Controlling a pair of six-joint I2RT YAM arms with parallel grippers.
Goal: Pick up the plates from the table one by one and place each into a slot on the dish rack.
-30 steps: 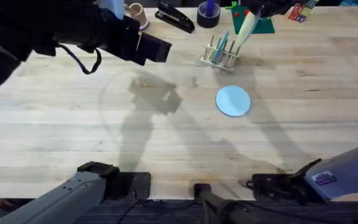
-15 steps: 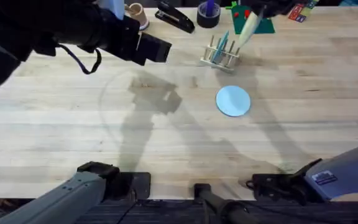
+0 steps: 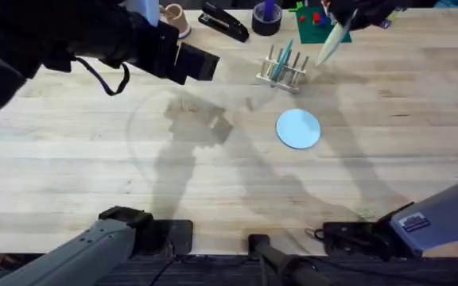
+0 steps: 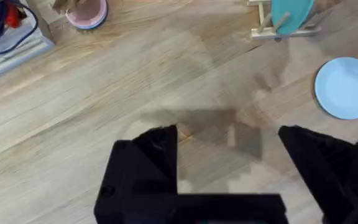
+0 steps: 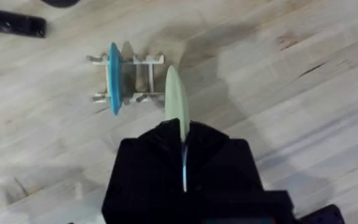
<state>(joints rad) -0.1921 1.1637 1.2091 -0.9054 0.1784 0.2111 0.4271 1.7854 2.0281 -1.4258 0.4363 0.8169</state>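
Right pincer, clamped on the cream plate held edge-up, just beside the dish rack, parallel to its teal plate.

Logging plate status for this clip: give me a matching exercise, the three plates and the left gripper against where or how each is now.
Column one:
1. teal plate
2. light blue plate
3. cream plate
4. left gripper

Column two:
A. lying flat on the table
B. held on edge in the right gripper
C. standing in the dish rack
D. jaws open, holding nothing

Pairs: 1-C, 2-A, 3-B, 4-D
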